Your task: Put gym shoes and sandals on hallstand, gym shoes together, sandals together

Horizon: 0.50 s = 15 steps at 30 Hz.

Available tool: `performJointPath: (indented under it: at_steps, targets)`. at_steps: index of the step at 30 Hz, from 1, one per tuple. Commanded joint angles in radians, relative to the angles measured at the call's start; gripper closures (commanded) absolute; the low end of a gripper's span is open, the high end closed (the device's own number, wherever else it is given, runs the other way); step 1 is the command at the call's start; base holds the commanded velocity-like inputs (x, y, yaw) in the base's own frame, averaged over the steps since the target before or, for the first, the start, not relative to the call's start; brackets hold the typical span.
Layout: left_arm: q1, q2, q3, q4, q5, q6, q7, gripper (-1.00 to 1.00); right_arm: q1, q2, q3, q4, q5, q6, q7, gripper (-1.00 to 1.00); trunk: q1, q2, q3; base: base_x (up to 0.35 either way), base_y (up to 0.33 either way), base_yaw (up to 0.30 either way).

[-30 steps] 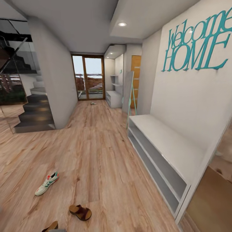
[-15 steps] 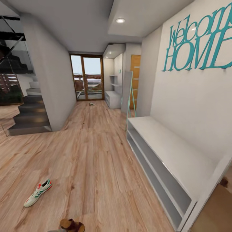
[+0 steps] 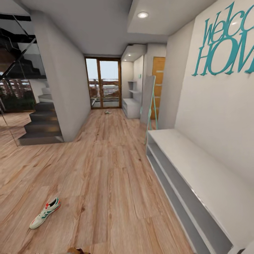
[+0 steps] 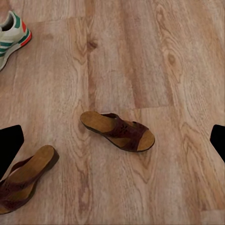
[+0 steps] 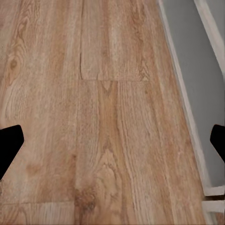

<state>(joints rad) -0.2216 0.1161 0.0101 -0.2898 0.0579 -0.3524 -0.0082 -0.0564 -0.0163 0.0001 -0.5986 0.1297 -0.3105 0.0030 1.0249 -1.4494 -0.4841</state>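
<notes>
I held both arms low over the wood floor (image 3: 106, 169), each hand spread wide and empty, ready to grab. Two sandals (image 4: 118, 131) lay under my left hand (image 4: 112, 140); one sneaker (image 3: 45, 213) lay nearby, the far rack (image 3: 131, 107) well apart.

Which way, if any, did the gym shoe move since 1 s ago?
No. The gym shoe keeps its angle and spot on the corridor floor; the camera shifted.
</notes>
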Motion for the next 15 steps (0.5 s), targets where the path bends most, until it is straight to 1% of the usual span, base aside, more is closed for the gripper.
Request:
performJointPath:
  at_steps: [1,5,8,9,13,14,15]
  targets:
    - [-0.001,-0.001,0.0,0.0,0.006,-0.003,-0.001,-1.0,0.0,0.0,0.0,-0.001,0.005,-0.002,0.001,-1.0,0.0,-0.001,-0.002,0.032,0.0,0.132]
    - [-0.017,-0.004,-0.004,-0.011,0.005,0.005,0.01,-1.0,-0.002,0.001,0.001,-0.012,0.005,-0.002,0.0,-1.0,0.0,-0.001,-0.003,0.01,0.0,0.04]
    - [-0.043,-0.006,-0.005,-0.019,0.005,0.01,0.013,-1.0,-0.007,0.004,0.001,-0.043,0.005,0.001,0.0,-1.0,0.0,-0.001,-0.003,0.004,0.0,0.018]
    - [-0.067,-0.006,-0.005,-0.022,0.005,0.013,0.014,-1.0,-0.015,0.006,0.001,-0.076,0.006,0.005,0.0,-1.0,0.0,-0.001,-0.003,0.002,0.0,0.009]
    - [-0.132,-0.004,-0.005,-0.02,0.004,0.019,0.014,-1.0,-0.043,0.008,0.001,-0.15,0.006,0.031,0.001,-1.0,0.0,-0.001,-0.004,0.001,0.0,0.005]
    - [-0.164,-0.003,-0.004,-0.017,0.003,0.025,0.013,-1.0,-0.063,0.008,0.001,-0.182,0.006,0.059,0.001,-1.0,0.0,-0.001,-0.004,0.001,0.0,0.002]
    - [-0.177,-0.003,-0.004,-0.015,0.003,0.029,0.013,-1.0,-0.075,0.008,0.001,-0.195,0.006,0.078,0.002,-1.0,0.0,-0.001,-0.004,0.0,0.0,0.002]
